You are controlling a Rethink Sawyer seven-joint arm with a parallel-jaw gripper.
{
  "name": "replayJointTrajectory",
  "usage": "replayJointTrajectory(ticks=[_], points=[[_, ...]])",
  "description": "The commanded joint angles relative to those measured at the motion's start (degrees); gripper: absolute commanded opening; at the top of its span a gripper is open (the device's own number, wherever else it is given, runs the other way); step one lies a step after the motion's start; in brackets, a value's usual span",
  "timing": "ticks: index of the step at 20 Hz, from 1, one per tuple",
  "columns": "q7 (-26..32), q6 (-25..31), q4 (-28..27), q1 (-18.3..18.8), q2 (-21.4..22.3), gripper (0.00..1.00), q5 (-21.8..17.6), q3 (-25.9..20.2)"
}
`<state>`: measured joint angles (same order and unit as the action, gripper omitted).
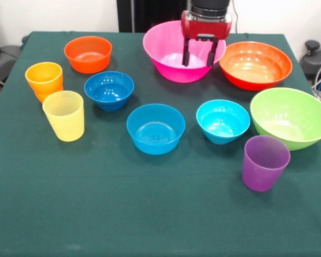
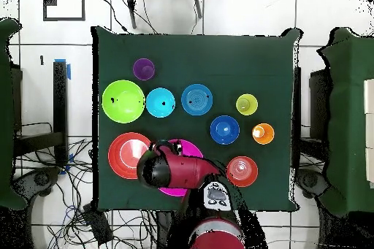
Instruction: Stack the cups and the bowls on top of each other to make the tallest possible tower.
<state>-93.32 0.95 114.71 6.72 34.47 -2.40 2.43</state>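
Nothing is stacked yet. All the cups and bowls sit apart on the green table point(image 1: 96, 214), each one open side up.

The tool point(image 1: 199, 53) hangs over the big pink bowl point(image 1: 163, 51) at the far side. Its two fingers are spread apart and hold nothing.

Next to the pink bowl is the big orange-red bowl point(image 1: 255, 64), and in front of that the big green bowl point(image 1: 290, 116). The purple cup point(image 1: 265, 162) stands just beside the green bowl. In the middle sit the cyan bowl point(image 1: 222, 120) and the mid-blue bowl point(image 1: 155, 128). The dark blue bowl point(image 1: 109, 90) and the small orange-red bowl point(image 1: 88, 53) are farther off. The yellow cup point(image 1: 65, 115) and the orange cup point(image 1: 44, 79) stand close together.

I think things could go wrong here. The bowls look smooth and shiny, so a rim could slip out of the fingers. The pink bowl is wide, so a pinch on one edge may tip it. The two cups stand so close that reaching for one may knock the other over. A tall tower may wobble if a wide bowl sits on a thin cup.
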Motion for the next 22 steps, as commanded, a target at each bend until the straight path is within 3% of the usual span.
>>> replayJointTrajectory(ticks=[1, 11, 22], points=[[-3.85, 7.75, -6.9, -1.15, -5.21, 1.0, -0.94, -3.5], [-4.38, 11.24, -10.62, -1.06, -6.34, 1.0, 0.0, -4.91], [-5.17, 18.89, -4.26, -0.92, 4.29, 1.0, 0.18, -4.79]])
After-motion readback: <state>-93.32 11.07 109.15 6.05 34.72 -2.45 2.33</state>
